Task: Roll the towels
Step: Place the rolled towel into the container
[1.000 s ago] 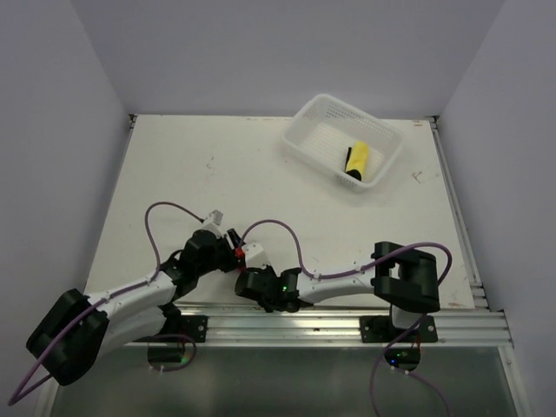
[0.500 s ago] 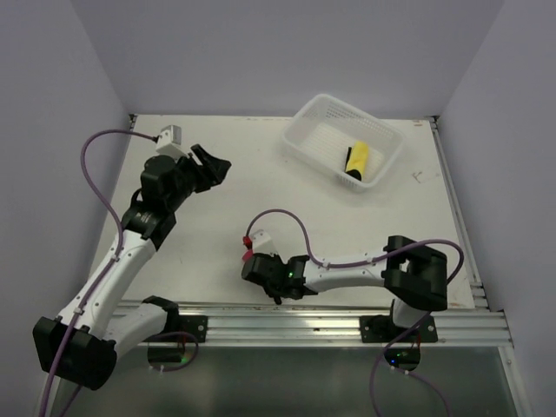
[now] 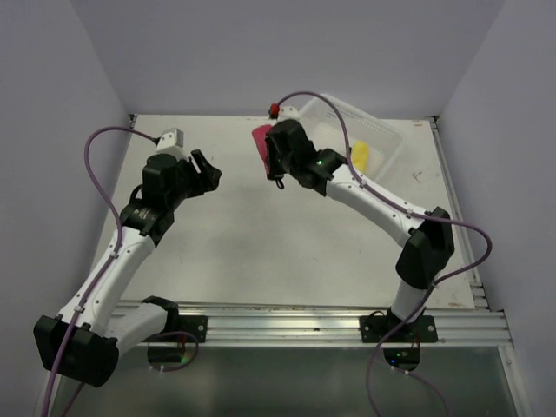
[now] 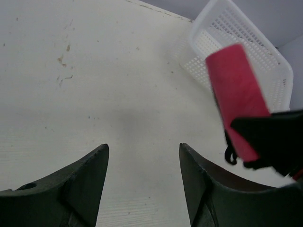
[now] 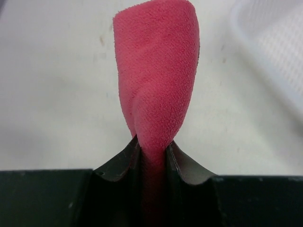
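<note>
My right gripper (image 3: 271, 155) is shut on a rolled pink towel (image 3: 261, 142) and holds it in the air above the far middle of the table, left of the white basket (image 3: 382, 130). The wrist view shows the roll (image 5: 156, 75) pinched between the fingers (image 5: 120, 163). The left wrist view also shows the roll (image 4: 235, 94) in front of the basket (image 4: 246, 35). A rolled yellow towel (image 3: 361, 156) lies in the basket. My left gripper (image 3: 207, 171) is open and empty above the left side of the table, with bare table between its fingers (image 4: 90, 175).
The white basket stands at the far right corner, partly hidden by my right arm (image 3: 373, 204). Purple cables (image 3: 104, 143) loop off both arms. White walls close the table on the left, back and right. A metal rail (image 3: 330, 321) runs along the near edge.
My right arm swung from the near edge up to the far middle, now holding the pink roll aloft by the basket. My left arm rose from the near centre to the left side.
</note>
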